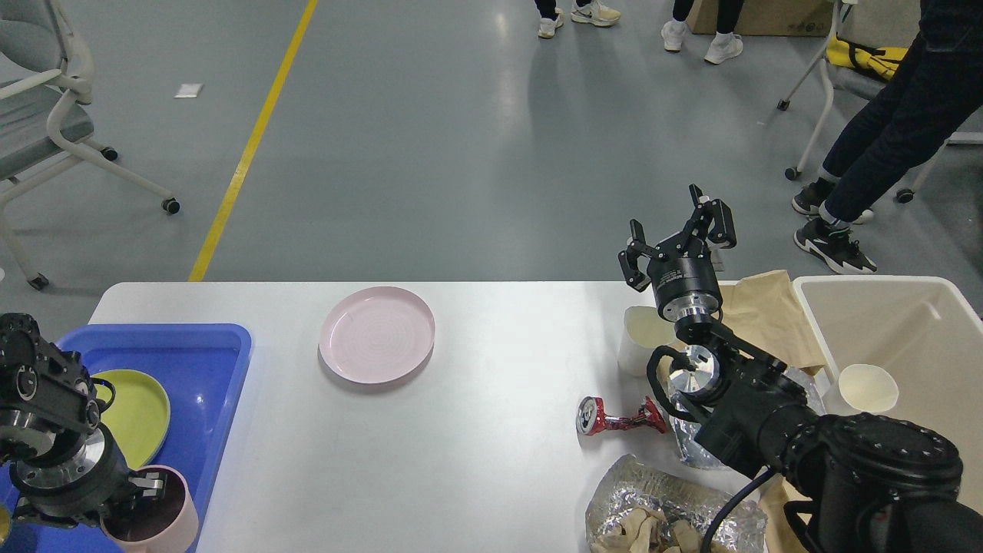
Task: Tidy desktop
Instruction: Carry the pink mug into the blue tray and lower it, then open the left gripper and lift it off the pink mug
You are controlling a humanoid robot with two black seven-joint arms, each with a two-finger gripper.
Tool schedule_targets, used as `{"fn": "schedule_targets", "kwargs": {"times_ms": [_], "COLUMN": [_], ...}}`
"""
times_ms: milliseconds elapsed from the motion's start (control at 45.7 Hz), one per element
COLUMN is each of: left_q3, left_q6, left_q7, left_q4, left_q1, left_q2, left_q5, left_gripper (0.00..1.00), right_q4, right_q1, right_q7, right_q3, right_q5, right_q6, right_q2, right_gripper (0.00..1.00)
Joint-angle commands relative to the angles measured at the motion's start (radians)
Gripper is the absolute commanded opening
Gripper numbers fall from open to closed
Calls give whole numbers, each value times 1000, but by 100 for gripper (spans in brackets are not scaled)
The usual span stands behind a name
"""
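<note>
On your white rectangular desktop (491, 461): blue plastic tray (215, 346) left, pink round plate (377, 333) centre, crushed red can (614, 418) right; beige plastic bin (921, 322) far right.

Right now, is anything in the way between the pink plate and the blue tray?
Nothing visible does: only bare desktop lies between the pink plate and the blue tray. A yellow-green plate lies in the tray, with a pink cup at its near corner; the far part is free.
</note>
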Motion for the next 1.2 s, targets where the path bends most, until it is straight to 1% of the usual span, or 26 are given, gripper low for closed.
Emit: {"fn": "schedule_targets", "kwargs": {"times_ms": [0,88,219,504,679,876,986,1051,1073,1117,1183], "left_q3": [1,1,1,42,42,50,52,52,50,49,49], "left_q6": [23,26,38,35,32,35,35,37,37,35,35], "left_q7": [0,0,2,0,-11,-11,-12,-11,-11,-11,-9], "left_q4": [9,21,80,103,103,104,104,106,107,112,119], "left_q1": [33,63,110,105,100,102,102,103,103,103,103], "left_q2": [0,0,-6,0,3,2,0,-1,-1,-1,-1], "left_q5": [0,0,0,0,0,0,0,0,0,0,-2], "left_gripper": [0,1,1,1,1,1,3,9,14,26,52], "right_q4": [0,0,0,0,0,0,0,0,0,0,0], "right_q1": [0,0,0,0,0,0,0,0,0,0,0], "right_q7": [0,0,0,0,0,0,0,0,0,0,0], "right_q3": [0,0,0,0,0,0,0,1,0,0,0], "right_q5": [0,0,0,0,0,0,0,0,0,0,0], "right_q6": [0,0,0,0,0,0,0,0,0,1,0], "right_q2": [1,0,1,0,0,0,1,1,1,1,1], "right_gripper": [100,100,100,100,100,100,100,100,100,100,100]}}
